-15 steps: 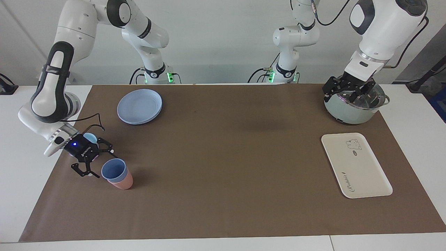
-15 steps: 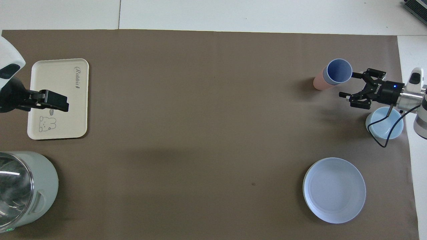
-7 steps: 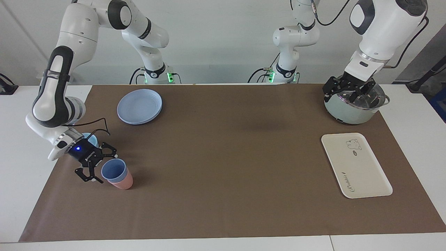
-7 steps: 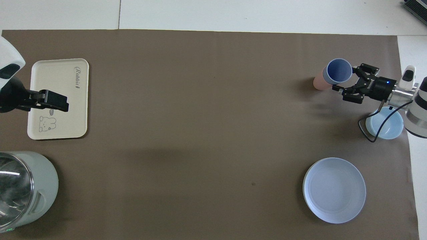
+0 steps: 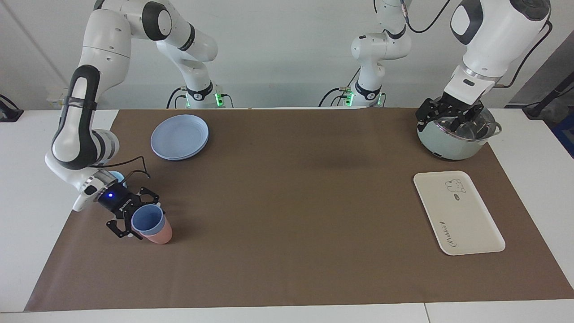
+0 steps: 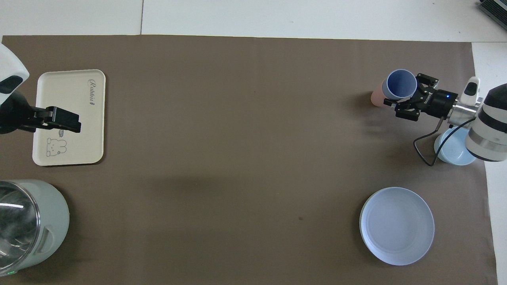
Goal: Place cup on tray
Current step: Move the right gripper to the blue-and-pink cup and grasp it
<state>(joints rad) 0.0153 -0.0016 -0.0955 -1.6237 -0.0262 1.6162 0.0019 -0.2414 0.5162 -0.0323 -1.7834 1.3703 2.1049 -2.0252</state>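
The blue cup [image 5: 147, 220] [image 6: 401, 84] stands nested inside a pink cup [image 5: 162, 235] [image 6: 376, 97] on the brown mat, at the right arm's end of the table. My right gripper [image 5: 141, 218] [image 6: 404, 90] is low and open, one finger on each side of the blue cup's rim. The cream tray [image 5: 466, 224] [image 6: 63, 87] with the bear drawing lies at the left arm's end and holds nothing. My left gripper [image 5: 448, 117] [image 6: 65, 122] waits open, raised above the table.
A light-blue bowl [image 5: 117, 176] [image 6: 455, 152] sits under the right arm's wrist, nearer the robots than the cups. A round blue plate [image 5: 179, 137] [image 6: 397, 225] lies nearer still. A pale green pot [image 5: 453, 141] [image 6: 27, 221] stands between the tray and the left arm's base.
My right gripper has slid from beside the bowl toward the cups, and its open fingers now straddle the blue cup. The cups, tray and left arm have not moved.
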